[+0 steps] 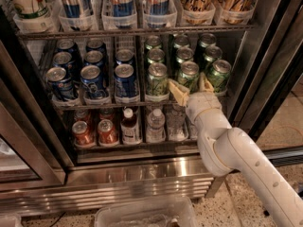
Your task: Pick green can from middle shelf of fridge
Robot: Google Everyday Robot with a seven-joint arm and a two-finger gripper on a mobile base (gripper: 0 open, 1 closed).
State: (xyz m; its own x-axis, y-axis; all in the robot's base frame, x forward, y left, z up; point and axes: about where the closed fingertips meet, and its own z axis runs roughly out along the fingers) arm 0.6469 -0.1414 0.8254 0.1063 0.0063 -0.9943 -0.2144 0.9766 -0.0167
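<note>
- The pincer [191, 88], right of centre frame, stands wide, its fingers [179, 91] flanking the front green can [189, 74].
- Best to push in level over the middle shelf [71, 107], then close squarely.

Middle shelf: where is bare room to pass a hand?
Blue cans and green cans pack every lane. Free: the gap above the can tops, under the upper rack, and a narrow strip between the rightmost green can and the fridge wall. The gripper, fingers open, flanks one front green can.

Dim warm light, pale claw [192, 86] bright at middle shelf [118, 105].
</note>
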